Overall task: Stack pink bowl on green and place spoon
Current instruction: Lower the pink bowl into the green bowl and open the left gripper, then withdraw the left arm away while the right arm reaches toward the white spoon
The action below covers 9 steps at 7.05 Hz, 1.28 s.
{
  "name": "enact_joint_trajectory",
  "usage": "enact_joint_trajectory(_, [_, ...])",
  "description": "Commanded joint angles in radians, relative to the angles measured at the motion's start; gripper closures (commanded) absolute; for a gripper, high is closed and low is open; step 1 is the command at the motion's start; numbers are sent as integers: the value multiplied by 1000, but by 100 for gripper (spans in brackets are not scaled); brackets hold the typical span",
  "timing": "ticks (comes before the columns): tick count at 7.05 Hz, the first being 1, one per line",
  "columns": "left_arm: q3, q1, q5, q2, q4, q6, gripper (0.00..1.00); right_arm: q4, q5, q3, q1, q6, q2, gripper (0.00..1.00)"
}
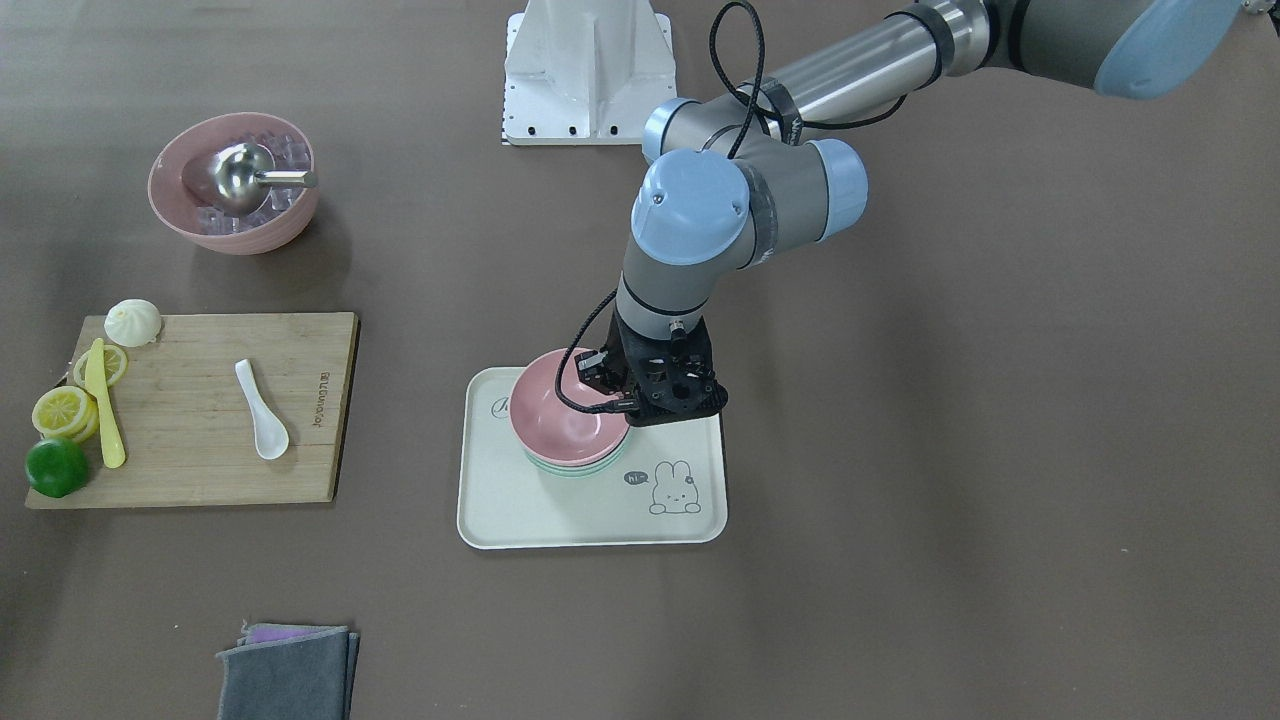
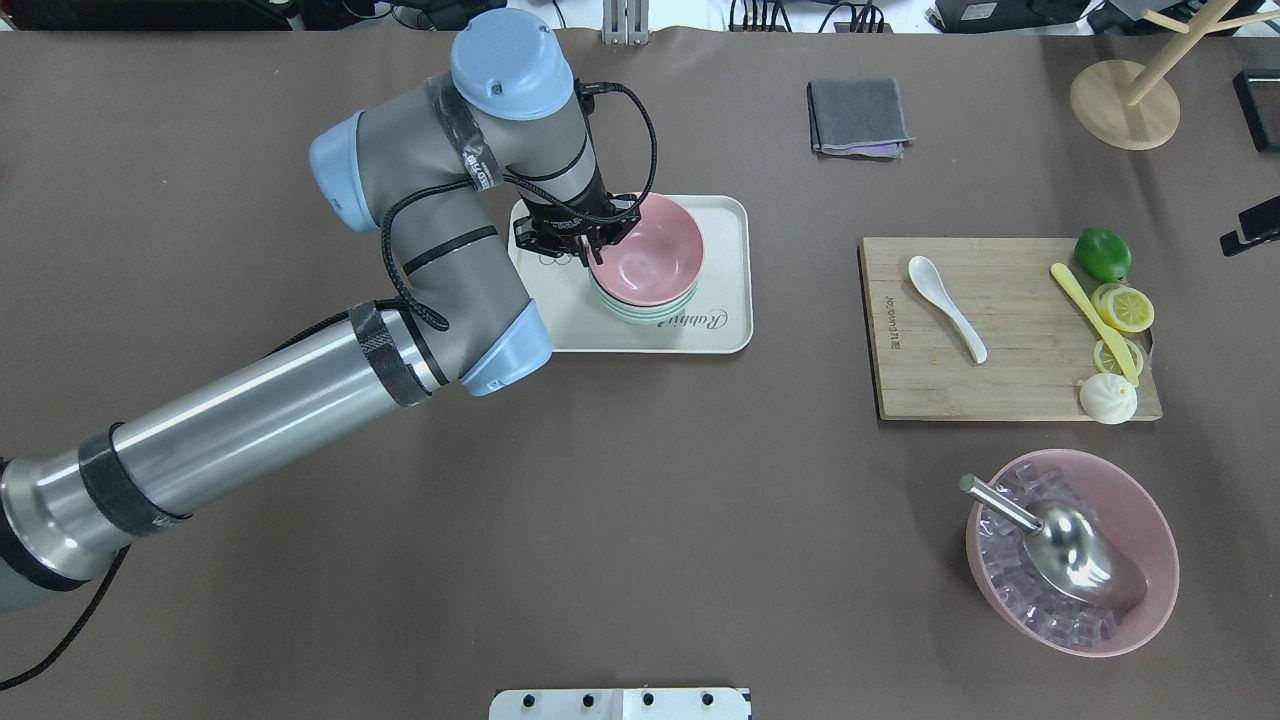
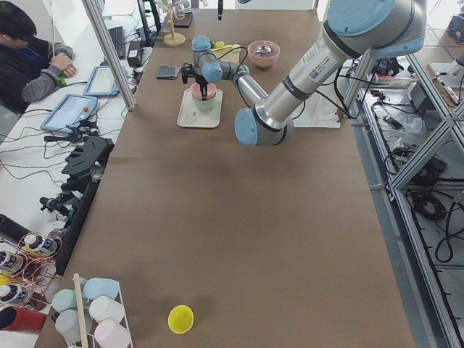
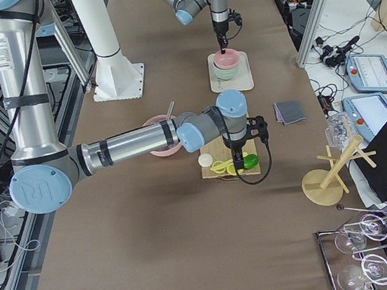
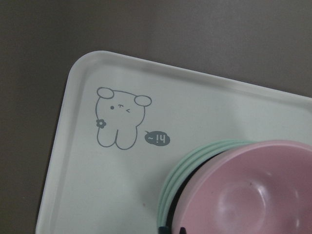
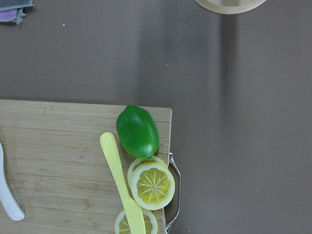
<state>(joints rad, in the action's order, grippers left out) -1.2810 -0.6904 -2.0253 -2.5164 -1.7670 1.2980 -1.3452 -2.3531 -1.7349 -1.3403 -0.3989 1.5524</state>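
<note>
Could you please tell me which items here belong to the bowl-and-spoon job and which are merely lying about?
Job: pink bowl, stacked on the green bowls on the tray; white spoon, on the cutting board; left gripper, jaws on the pink bowl's rim.
Lying about: lime, lemon slices, yellow knife, bun, ice bowl with metal scoop, grey cloth, wooden stand.

- Tray [image 2: 735, 215], toward the desk's far edge: dark speech bubble [image 5: 157, 139] reading "hi~" beside a rabbit drawing [image 5: 119, 117]. The script word "Rabbit" [image 2: 700, 318] is printed at the tray's opposite side.
- Cutting board [image 2: 1000, 390], toward the desk's right end: one line of stamped lettering [image 2: 894, 325] along its short edge, too small to read reliably.
- Left arm: printed strip label [image 2: 478, 160], illegible.
</note>
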Motion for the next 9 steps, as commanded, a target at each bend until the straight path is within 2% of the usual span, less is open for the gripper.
enact_joint_trajectory(1, [31,8,19,1,-58,-3,38,0,0,0,1,0,0,0])
enact_joint_trajectory(2, [31,8,19,1,-65,-16,28,0,0,0,0,-1,0,0])
enact_joint_trajectory(3, [22,-4,13,1,-89,-38,25,0,-2,2,1,-1,-6,0])
enact_joint_trajectory(4, [-1,-49,-50,2,-83,-40,24,0,-2,0,1,-9,-8,0])
enact_joint_trajectory(5, [-27,-119,-196,19,-78,-54,24,-2,-2,2,7,-30,-35,0])
enact_joint_trajectory(6, [-131,-188,-284,124,-75,-145,13,0,0,2,32,-43,-60,0])
enact_joint_trajectory(7, [-244,-263,-312,278,-72,-299,7,0,8,3,71,-41,-95,0])
enact_joint_trajectory(9, [-328,-412,-352,501,-58,-588,3,1,150,-11,204,-43,-156,0])
